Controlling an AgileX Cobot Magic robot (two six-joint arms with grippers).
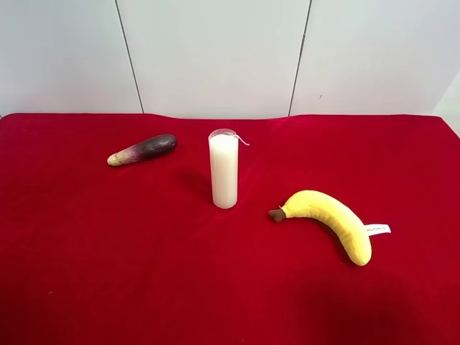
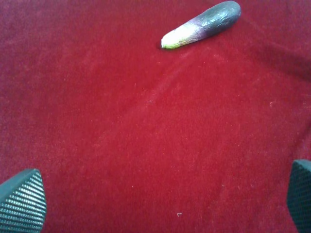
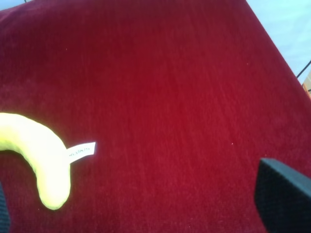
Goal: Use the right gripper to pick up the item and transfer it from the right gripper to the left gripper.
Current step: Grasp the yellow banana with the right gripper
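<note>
The item, a curved yellow plush banana (image 1: 332, 219) with a brown stem tip and a small white tag, lies on the red cloth at the right of the exterior high view. It also shows in the right wrist view (image 3: 39, 155), off to one side of the gripper. My right gripper (image 3: 141, 208) is open and empty above bare cloth; one black fingertip (image 3: 284, 194) shows clearly, the other only as a sliver at the frame edge. My left gripper (image 2: 160, 201) is open and empty, its ridged fingertips (image 2: 22, 201) wide apart over bare cloth. Neither arm shows in the exterior high view.
A tall white candle (image 1: 223, 169) stands upright mid-table. A dark purple eggplant (image 1: 142, 149) lies at the back left; the left wrist view shows it (image 2: 201, 24) well away from the fingers. The red cloth (image 1: 108, 273) covers the table up to a white wall.
</note>
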